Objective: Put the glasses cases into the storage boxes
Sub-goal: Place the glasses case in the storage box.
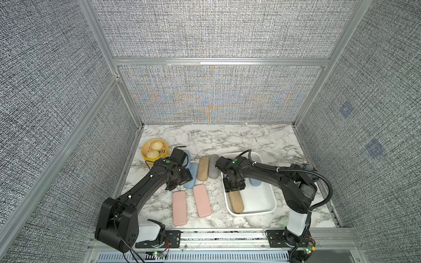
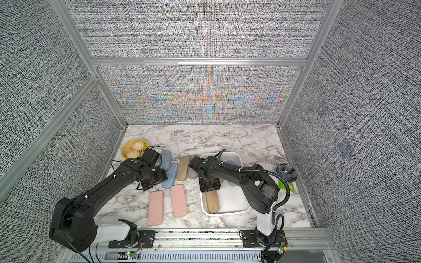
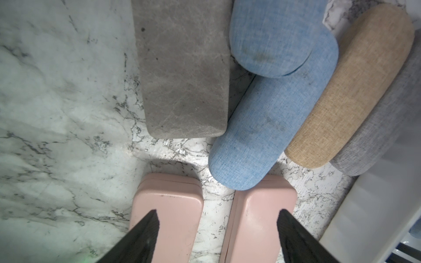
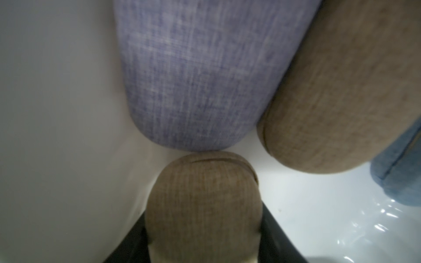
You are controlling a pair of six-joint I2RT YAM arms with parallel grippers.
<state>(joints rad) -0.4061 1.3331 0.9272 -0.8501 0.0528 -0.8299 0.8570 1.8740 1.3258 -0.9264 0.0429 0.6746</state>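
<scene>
A white-veined marble bench (image 1: pixel 227 141) sat inside grey fabric walls. Right of centre in a top view, the right end effector (image 1: pixel 234 185) was clamped on a tan glasses case (image 1: pixel 237 202) inside the white storage tray (image 1: pixel 257 200), along its left wall, with its nose touching a lavender case (image 4: pixel 193 79). Released while pressed there, it could ride up on that neighbour. The left end effector (image 3: pixel 218 216) stood wide and empty above the pink cases (image 3: pixel 168 216), straddling their gap. Closing there might nip both.
</scene>
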